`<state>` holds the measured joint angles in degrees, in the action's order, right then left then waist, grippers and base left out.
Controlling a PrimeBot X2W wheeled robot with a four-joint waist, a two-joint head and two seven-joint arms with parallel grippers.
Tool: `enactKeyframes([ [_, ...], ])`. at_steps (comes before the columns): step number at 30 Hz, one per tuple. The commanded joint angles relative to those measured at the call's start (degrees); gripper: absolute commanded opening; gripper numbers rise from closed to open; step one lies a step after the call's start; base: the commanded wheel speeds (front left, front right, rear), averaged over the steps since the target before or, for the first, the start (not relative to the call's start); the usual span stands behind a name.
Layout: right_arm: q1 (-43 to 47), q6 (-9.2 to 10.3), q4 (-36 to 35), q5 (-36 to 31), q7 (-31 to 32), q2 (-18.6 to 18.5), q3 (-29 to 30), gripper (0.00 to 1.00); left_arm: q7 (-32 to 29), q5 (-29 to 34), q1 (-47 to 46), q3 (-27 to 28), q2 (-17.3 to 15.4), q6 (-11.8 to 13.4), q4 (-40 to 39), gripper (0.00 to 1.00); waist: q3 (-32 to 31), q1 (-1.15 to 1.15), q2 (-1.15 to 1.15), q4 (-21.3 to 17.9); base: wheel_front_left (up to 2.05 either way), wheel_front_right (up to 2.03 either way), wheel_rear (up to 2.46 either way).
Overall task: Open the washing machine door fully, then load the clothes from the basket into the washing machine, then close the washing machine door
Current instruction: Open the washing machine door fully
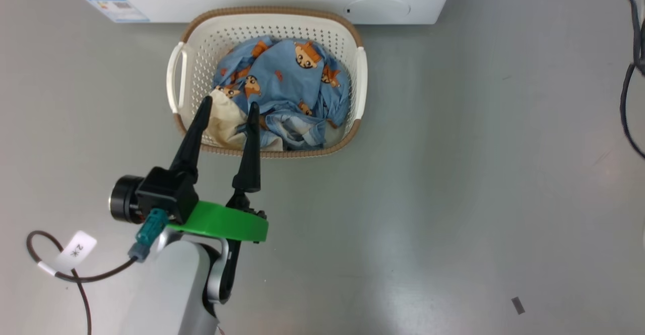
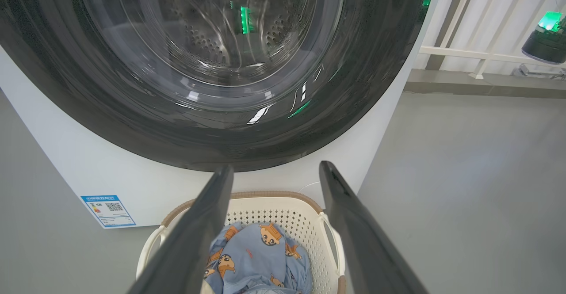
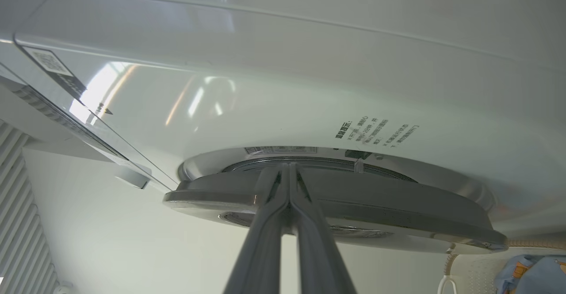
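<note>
My left claw (image 1: pixel 229 104) is hovering wide over one basket (image 1: pixel 272 11) of two clothes (image 1: pixel 287 75), upper centre; my right claw (image 3: pixel 288 172) is pointing, pinched closed, at one washing machine door (image 3: pixel 398 214).

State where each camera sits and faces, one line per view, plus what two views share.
Head view: on the head, looking down at the basket of clothes before the washing machine; open left gripper and forearm show.
Left wrist view: on that wrist, facing the door above the basket; its fingers show.
Right wrist view: on that wrist, facing the door's edge; shut right gripper shows.
Head and left wrist both show basket and sticker.
</note>
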<state>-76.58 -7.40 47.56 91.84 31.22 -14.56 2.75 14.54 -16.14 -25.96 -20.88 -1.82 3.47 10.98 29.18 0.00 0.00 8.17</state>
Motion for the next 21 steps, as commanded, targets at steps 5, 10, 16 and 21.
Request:
enactKeyframes([
  [5, -7.6, -0.09, 4.1, -1.4, 2.4, 0.7, -2.1, 0.00, 0.5, -0.6, -1.9, -0.4, -1.1, 1.3, -2.2, 1.00, 2.8, 0.00, 0.00, 2.2, 0.00, 0.00, 0.00],
  [10, -11.3, -0.09, 7.6, -2.2, 2.9, 0.8, -2.9, 0.00, 0.5, -1.1, -2.6, -1.5, -1.1, 1.7, -2.6, 1.00, 3.7, 0.00, 0.00, 3.2, 0.00, 0.00, 0.00],
  [16, -16.5, -0.09, 12.3, -4.1, 3.2, 1.3, -4.6, 0.00, 0.5, -1.9, -3.7, -3.2, -1.1, 2.5, -3.8, 1.00, 5.9, 0.00, 0.00, 4.7, 0.00, 0.00, 0.00],
  [21, -19.2, -0.09, 14.9, -4.8, 3.7, 1.5, -5.1, 0.00, 0.5, -2.3, -4.5, -4.4, -1.1, 3.1, -4.6, 1.00, 7.2, 0.00, 0.00, 5.6, 0.00, 0.00, 0.00],
])
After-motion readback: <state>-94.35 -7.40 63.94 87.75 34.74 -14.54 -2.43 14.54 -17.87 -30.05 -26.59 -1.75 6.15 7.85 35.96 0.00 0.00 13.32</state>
